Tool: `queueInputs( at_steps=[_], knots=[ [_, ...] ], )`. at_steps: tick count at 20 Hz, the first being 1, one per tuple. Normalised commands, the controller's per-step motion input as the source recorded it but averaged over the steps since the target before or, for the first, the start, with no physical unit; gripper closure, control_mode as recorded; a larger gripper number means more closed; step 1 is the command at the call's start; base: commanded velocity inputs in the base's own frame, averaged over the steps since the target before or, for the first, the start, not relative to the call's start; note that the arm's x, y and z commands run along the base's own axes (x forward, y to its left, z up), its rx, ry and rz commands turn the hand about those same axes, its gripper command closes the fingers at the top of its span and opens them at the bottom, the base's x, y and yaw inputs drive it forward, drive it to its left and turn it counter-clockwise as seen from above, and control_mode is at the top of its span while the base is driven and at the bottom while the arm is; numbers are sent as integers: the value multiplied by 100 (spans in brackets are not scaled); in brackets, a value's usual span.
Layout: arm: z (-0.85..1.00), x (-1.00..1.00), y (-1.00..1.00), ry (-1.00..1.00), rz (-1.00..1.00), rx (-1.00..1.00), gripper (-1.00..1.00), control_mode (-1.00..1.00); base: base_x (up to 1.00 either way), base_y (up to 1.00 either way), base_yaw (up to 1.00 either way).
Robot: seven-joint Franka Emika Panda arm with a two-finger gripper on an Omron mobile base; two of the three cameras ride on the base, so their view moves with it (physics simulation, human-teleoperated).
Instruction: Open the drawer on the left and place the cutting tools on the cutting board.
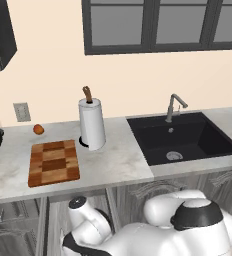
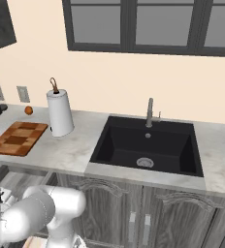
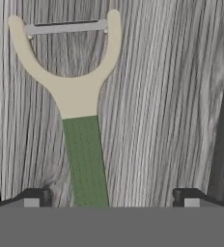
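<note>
Two claw (image 3: 111, 197) tips are standing wide apart and holding nothing as we are straddling the peeler (image 3: 75, 111), its green handle running lengthwise between them.

The arm (image 1: 188, 222) is folded way down low in front of the base, elbow bulging up and the forearm dipping below table level. In the hand view the gripper (image 3: 111, 198) has its jaws spread wide, one dark fingertip (image 3: 34, 197) at each side of the bottom edge, nothing pinched between them.
</note>
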Motion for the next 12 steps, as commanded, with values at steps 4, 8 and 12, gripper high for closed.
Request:
queueInputs(
  at_steps=[4, 8, 12],
  knots=[
    [-28, 18, 17, -5, 0, 0, -100, -100, 0, 0, 0],
    [-29, 14, 19, -5, 0, 2, -100, -100, 0, 0, 0],
    [-25, 10, 23, -4, 0, 1, -100, -100, 0, 0, 0]
  ],
)
